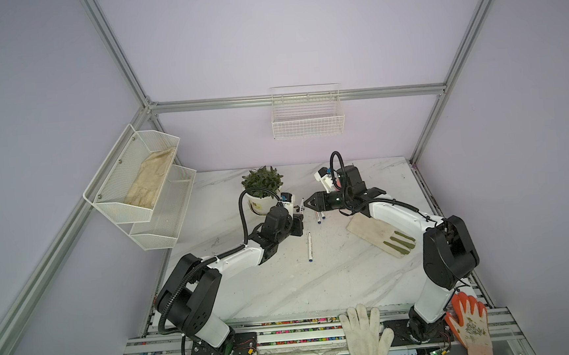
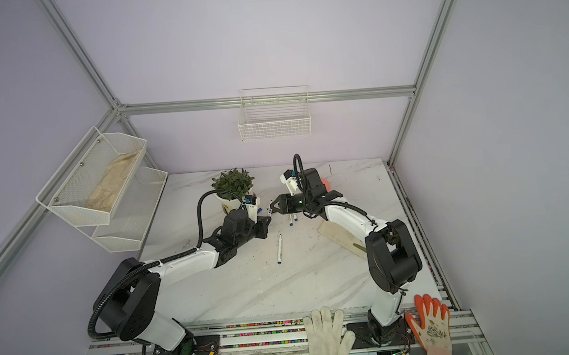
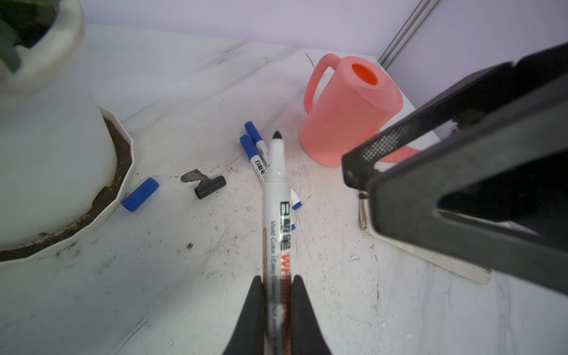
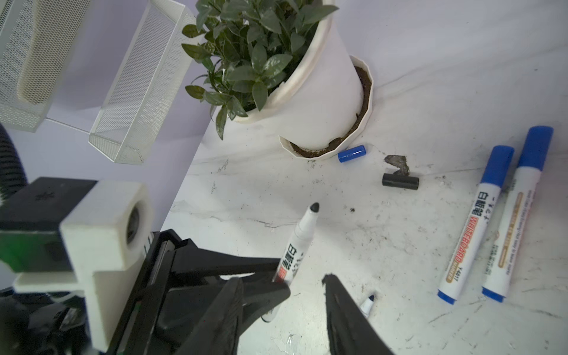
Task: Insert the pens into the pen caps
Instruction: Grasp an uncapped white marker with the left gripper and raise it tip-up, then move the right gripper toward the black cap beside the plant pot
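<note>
Left gripper (image 3: pixel 278 281): closed on slim white plastic marker pen (image 3: pixel 276 196), printed barrel, black felt tip bare, pointing toward the far edge of the marbled worktop (image 3: pixel 184 292).
Right gripper (image 4: pixel 307 284): jaws parted, empty, close by.
Short smooth black cylindrical cap (image 3: pixel 210 187): lying flat, ahead of the tip, offset toward the white plant pot (image 3: pixel 55 138), axis crosswise to the pen.
Ribbed blue cap (image 3: pixel 140 194): just beside the pot's saucer (image 3: pixel 123 172).

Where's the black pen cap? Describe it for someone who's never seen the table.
Find the white plant pot at the back of the table. Just off its saucer lie a blue cap, then a brownish scrap beside the black cap. It is the only short black cylinder; the capped pens nearby are far longer.
</note>
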{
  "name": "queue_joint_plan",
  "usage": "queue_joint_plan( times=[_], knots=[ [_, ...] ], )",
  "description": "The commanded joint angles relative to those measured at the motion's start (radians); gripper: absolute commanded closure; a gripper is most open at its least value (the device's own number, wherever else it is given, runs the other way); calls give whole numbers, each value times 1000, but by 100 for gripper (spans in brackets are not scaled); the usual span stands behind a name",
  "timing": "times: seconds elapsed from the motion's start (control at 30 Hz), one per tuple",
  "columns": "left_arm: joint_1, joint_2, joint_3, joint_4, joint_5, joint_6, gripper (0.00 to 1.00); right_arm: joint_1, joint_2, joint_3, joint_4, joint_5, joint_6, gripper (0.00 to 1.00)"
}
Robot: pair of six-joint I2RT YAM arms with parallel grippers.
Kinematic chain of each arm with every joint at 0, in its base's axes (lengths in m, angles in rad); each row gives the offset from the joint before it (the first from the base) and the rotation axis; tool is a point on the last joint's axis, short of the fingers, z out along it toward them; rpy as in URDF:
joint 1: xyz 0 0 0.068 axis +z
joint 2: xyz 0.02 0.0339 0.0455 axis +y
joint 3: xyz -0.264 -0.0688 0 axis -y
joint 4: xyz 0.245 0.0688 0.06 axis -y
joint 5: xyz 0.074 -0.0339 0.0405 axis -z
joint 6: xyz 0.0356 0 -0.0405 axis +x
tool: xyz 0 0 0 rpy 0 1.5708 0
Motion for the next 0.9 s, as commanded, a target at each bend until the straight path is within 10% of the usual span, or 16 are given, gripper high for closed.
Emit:
queue_joint_plan(
  times=[0.0, 0.47, 0.77, 0.87],
  knots=[
    [-4, -15, 56, 97, 37, -26, 100, -2, 34, 34, 35, -13, 17, 55],
    [-24, -31, 37, 156, 31, -31, 100, 1, 72, 51, 60, -41, 37, 62],
    [-28, -10, 49, 206, 10, -36, 100, 0, 61, 42, 71, -62, 39, 85],
    [-27, -5, 58, 186, 22, -37, 75, -4, 58, 47, 64, -72, 40, 88]
  ],
)
